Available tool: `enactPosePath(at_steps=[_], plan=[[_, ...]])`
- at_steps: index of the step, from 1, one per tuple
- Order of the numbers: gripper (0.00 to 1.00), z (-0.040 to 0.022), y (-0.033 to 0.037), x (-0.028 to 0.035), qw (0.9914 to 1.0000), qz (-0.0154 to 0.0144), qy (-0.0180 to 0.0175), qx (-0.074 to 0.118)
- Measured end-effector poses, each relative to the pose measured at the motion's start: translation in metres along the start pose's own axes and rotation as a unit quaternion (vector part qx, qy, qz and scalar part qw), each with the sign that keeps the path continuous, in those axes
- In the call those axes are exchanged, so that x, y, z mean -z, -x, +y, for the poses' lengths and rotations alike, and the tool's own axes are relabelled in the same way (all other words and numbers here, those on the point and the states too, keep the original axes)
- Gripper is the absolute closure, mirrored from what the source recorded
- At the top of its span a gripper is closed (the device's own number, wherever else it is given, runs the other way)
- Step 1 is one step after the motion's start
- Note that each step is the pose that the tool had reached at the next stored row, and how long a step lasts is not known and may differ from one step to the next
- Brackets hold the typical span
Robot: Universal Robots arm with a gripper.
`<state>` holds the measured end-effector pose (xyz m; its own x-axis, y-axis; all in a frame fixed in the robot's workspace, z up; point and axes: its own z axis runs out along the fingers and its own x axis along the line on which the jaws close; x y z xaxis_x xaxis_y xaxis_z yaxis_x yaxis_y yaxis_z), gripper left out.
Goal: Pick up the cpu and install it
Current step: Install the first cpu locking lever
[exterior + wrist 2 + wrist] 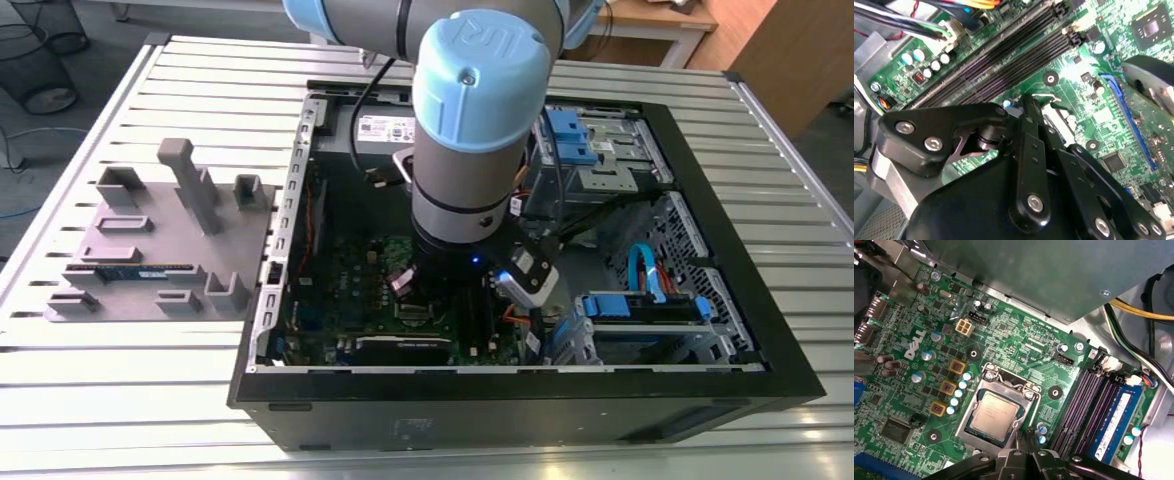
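Your end effector hovers, fingers pressed together and empty, just beside the cpu; it sits in the motherboard socket.

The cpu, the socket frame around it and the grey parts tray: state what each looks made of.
The cpu: brushed metal top, dull silver sheen, pale rim.
The socket frame: probably steel, bright and glinting along its edges.
The grey parts tray: likely plastic, matte and uniform grey, no reflections.
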<state>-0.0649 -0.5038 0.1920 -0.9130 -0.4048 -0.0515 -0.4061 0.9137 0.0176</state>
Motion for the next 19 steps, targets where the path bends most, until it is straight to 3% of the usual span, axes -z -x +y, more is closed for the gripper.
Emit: enactPosePath(at_steps=[9, 19], plan=[[0.89, -0.0031, -0.0014, -0.0053, 0.99999, -0.0035, -0.0019, 0.0], [0.89, -0.0013, -0.0064, -0.0053, 0.99998, -0.0056, -0.0025, 0.0]])
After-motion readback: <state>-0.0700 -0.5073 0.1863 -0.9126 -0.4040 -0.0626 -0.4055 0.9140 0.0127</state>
